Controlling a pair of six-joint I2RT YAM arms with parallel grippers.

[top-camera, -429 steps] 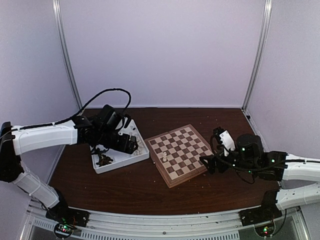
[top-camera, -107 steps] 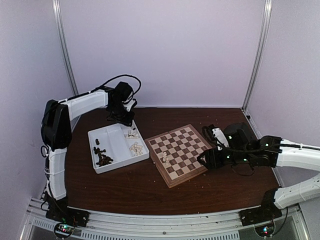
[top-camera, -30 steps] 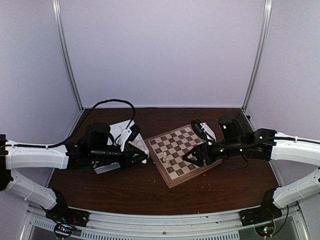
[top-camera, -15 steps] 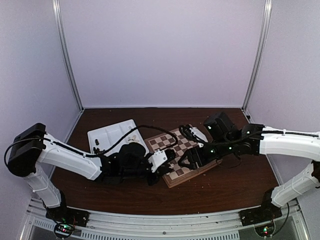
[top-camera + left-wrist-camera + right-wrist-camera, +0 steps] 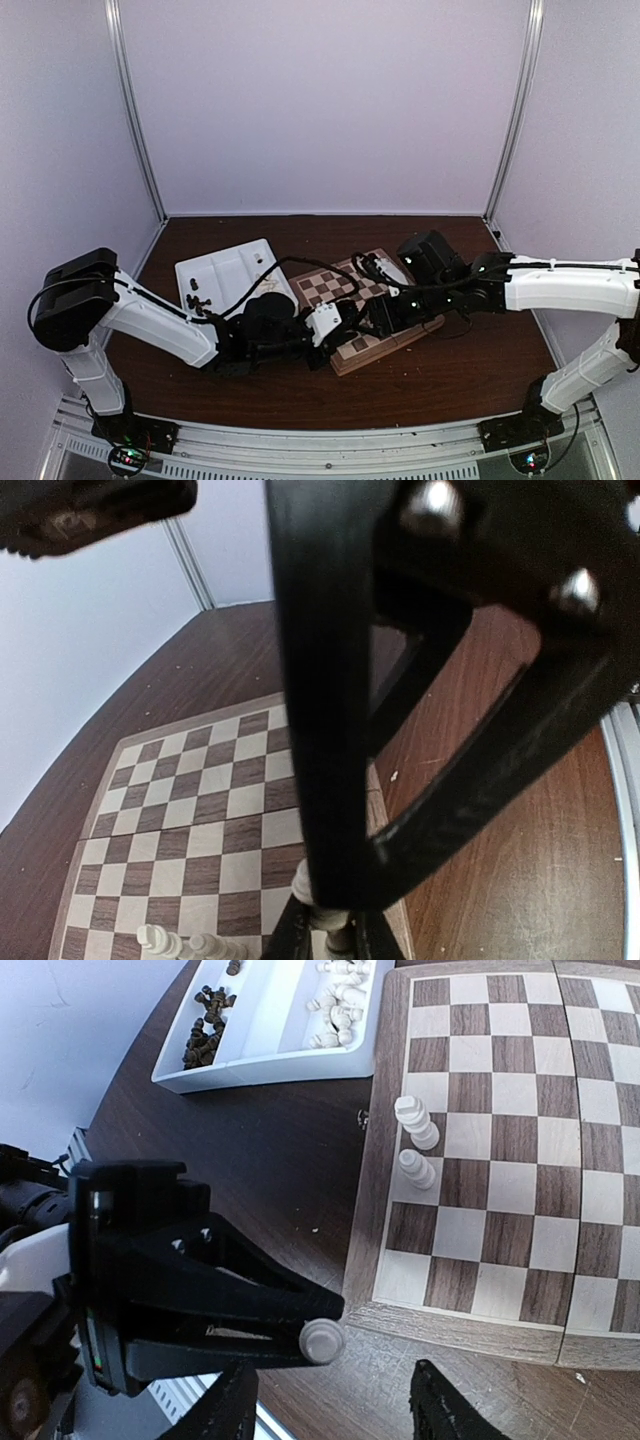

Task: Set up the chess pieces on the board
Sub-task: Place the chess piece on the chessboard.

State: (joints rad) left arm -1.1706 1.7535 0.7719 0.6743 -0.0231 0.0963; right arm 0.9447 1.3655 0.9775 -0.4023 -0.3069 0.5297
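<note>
A dark brown, wood-grained bench [image 5: 280, 375] fills the floor of a booth with plain pale walls [image 5: 330, 100], metal posts [image 5: 135, 110] in the far corners and a metal rail [image 5: 330, 450] along the near edge.

On the left of the bench sits a white tray [image 5: 270, 1068] split into compartments. Its left compartment holds a heap of dark brown chess pieces [image 5: 205, 1040]. The compartment to the right holds cream ones [image 5: 335, 1000], lying loose.

The board [image 5: 330, 288] lies in the middle of the bench, turned at an angle, just right of the tray and touching it. Two cream pieces [image 5: 415, 1140] stand upright on neighbouring squares in the row along its left edge.

The left hand [image 5: 330, 942] reaches in low from the left to the board's near-left corner, its fingers clamped on a single cream piece [image 5: 322, 1341]. In the right wrist view that piece sits just off the corner, over bare bench; whether it touches anything below cannot be told.

The right hand [image 5: 333, 1390] comes in from the right above the near part of the board, close to the left hand. Its fingers [image 5: 235, 1405] stand apart with nothing gripped.
</note>
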